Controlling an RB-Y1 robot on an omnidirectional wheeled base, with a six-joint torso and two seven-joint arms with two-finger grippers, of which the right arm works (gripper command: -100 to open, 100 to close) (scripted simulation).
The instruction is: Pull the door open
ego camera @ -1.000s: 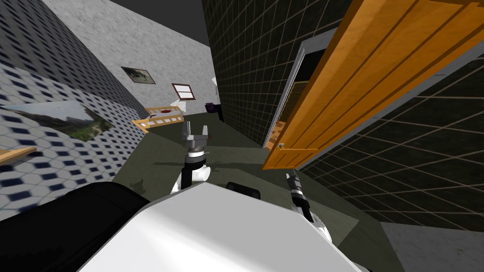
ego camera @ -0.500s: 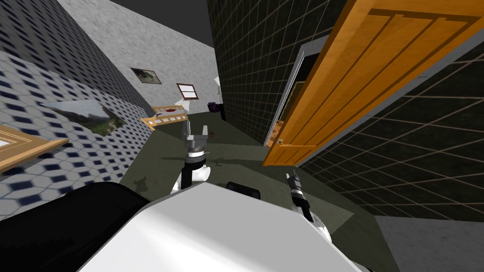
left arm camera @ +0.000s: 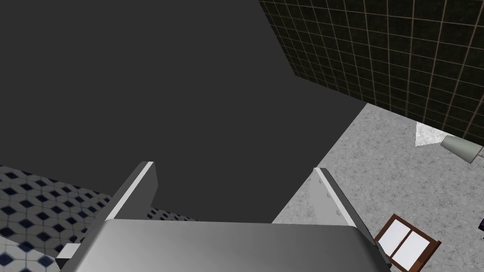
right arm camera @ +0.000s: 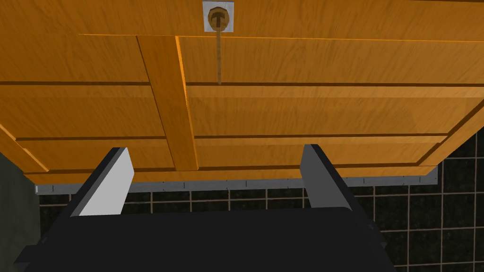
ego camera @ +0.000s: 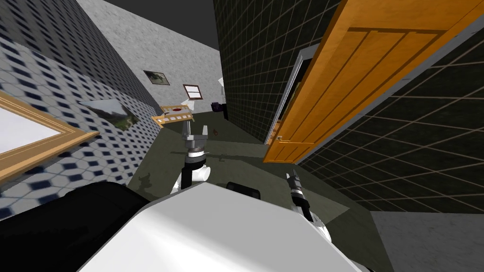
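My right hand (right arm camera: 215,175) is spread wide and grips nothing. It sits short of the door (right arm camera: 293,108) without touching it. The door is orange wood with raised panels and dark grooves. Its handle (right arm camera: 218,18) sits on a small grey plate (right arm camera: 206,6), and a thin lever runs from there toward my hand.

In the head view the leaf stands swung out from its grey frame (ego camera: 289,89) in the dark tiled wall (ego camera: 246,71), with a black area (ego camera: 309,59) in the gap. The hinge edge is nearest the frame. The door's long axis runs along the frame, slanted only by my camera. My left hand (ego camera: 196,131) is raised over the floor (ego camera: 246,160), also spread wide.
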